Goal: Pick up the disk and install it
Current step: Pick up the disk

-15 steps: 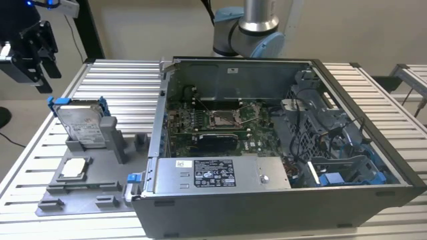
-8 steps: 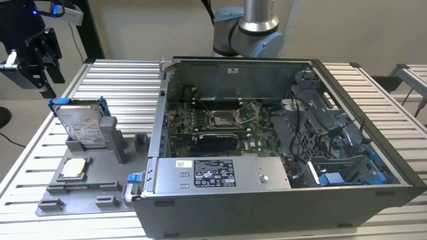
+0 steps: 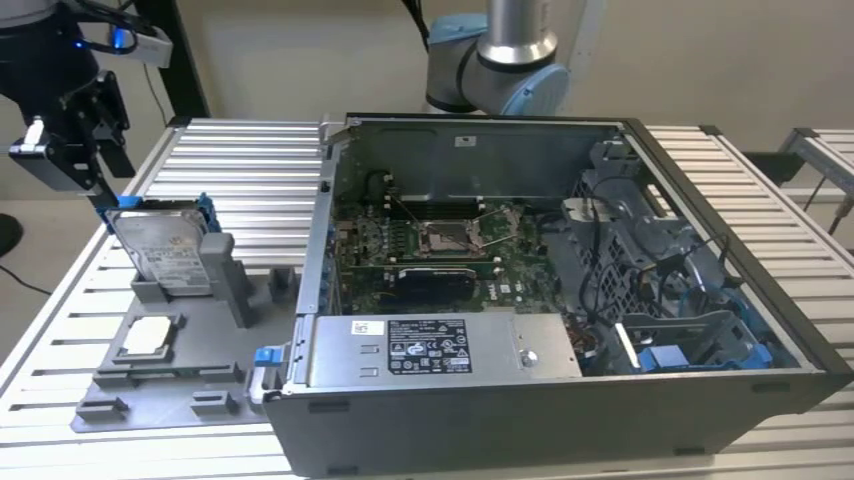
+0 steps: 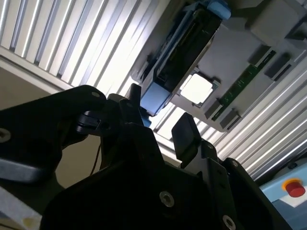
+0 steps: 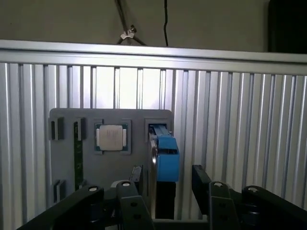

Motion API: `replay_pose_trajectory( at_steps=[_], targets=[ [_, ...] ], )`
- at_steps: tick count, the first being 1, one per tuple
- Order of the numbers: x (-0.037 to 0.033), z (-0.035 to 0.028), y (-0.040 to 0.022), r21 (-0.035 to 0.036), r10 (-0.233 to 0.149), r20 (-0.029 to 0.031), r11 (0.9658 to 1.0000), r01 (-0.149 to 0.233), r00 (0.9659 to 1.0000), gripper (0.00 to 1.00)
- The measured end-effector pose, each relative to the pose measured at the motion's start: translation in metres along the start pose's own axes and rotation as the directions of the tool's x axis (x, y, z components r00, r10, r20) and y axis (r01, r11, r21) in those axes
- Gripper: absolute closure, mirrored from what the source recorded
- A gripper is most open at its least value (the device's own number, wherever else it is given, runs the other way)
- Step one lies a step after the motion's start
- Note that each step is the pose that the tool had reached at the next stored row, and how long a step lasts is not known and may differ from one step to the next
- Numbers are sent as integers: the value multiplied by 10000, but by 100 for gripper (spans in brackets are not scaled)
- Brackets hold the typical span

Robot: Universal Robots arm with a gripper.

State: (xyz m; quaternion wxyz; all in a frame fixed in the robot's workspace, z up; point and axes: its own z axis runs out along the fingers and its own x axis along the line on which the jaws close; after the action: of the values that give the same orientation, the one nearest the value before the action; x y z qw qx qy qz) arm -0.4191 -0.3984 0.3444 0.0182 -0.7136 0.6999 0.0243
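Observation:
The disk [image 3: 166, 246] stands on edge in a grey holder [image 3: 200, 290] on the exterior view's left, silver-grey with a white label and a blue carrier [image 3: 203, 212] round it. My gripper [image 3: 91, 178] hangs open just above its upper corner, holding nothing. In both wrist views I look down on the disk's thin edge, with the carrier's blue end [image 5: 167, 158] [image 4: 154, 95] between my two black fingers [image 5: 201, 178] [image 4: 185, 133]. I cannot tell whether the fingers touch it.
A small square silvery chip [image 3: 147, 336] [image 5: 111, 137] lies in the grey fixture plate [image 3: 160, 385] beside the disk. The open computer case [image 3: 561, 300], with its motherboard [image 3: 441, 240] and a blue-trimmed bay [image 3: 674, 355], fills the middle of the slatted metal table [image 3: 240, 160].

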Motion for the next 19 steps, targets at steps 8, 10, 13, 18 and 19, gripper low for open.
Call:
replay_pose_trajectory(
  at_steps=[8,10,13,18,19],
  targets=[
    [9,146,-2,-22,-367,-2,9993,367,9993,0],
    [11,181,-3,-27,-461,-2,9989,461,9989,0],
    [14,236,-7,-31,-519,-3,9986,519,9987,0],
    [20,327,-27,-31,-522,-2,9986,522,9986,0],
    [21,345,-31,-32,-521,-3,9986,521,9986,0]
  ],
)
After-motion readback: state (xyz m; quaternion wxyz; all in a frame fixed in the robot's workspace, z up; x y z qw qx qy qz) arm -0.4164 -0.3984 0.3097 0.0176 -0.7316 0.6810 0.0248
